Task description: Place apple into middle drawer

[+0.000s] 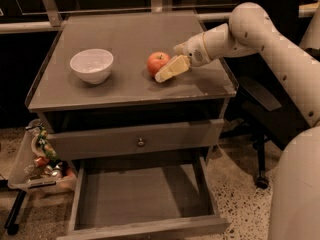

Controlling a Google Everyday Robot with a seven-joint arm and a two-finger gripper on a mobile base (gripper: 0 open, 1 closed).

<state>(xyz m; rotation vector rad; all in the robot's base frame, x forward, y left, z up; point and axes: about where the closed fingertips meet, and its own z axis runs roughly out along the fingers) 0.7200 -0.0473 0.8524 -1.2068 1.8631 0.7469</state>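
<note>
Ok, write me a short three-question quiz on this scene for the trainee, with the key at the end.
1. True or false: the apple lies in the middle drawer.
2. Where is the gripper? A) raised high above everything B) low over the cabinet top, right beside the apple C) inside the middle drawer
3. Fill in: the drawer pulled open is the one ___ the knobbed drawer front.
Key: 1 false, the apple sits on the cabinet top; 2 B; 3 below.
</note>
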